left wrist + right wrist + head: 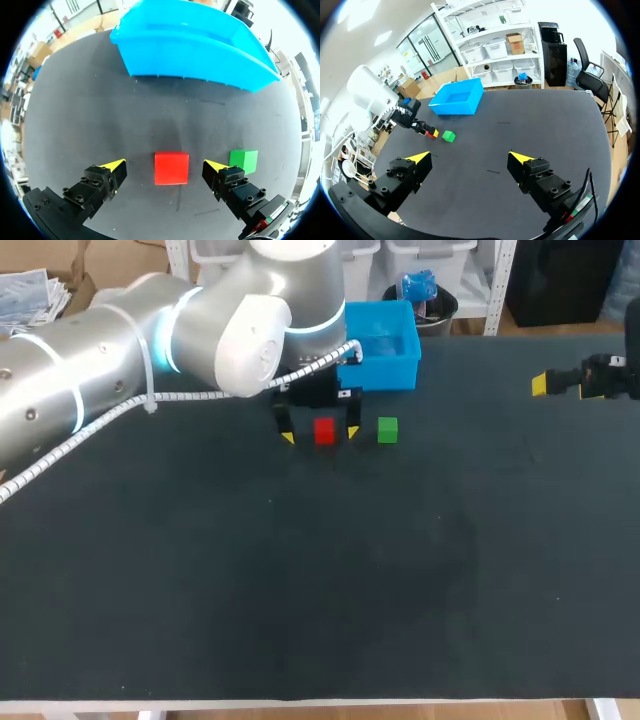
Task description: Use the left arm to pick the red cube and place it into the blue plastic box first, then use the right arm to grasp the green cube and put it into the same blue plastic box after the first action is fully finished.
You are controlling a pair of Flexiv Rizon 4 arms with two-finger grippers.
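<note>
Two cubes sit on the dark desk (300, 590), side by side, in front of the blue plastic box (385, 375), which stands at the far edge, just right of the middle. The red cube (171, 168) rests flat on the desk right between the fingers of my left claw (164, 167). That claw is spread wide, with a gap of desk showing on each side of the cube, so neither yellow tip touches it. The green cube (244, 160) lies just to the right of the red one, outside my right-hand finger and close beside its tip, also flat on the desk. The box is farther out, beyond both cubes, its near wall facing them. My right claw (469, 157) hangs over the far right of the desk, fingers apart, well away from cubes and box.
</note>
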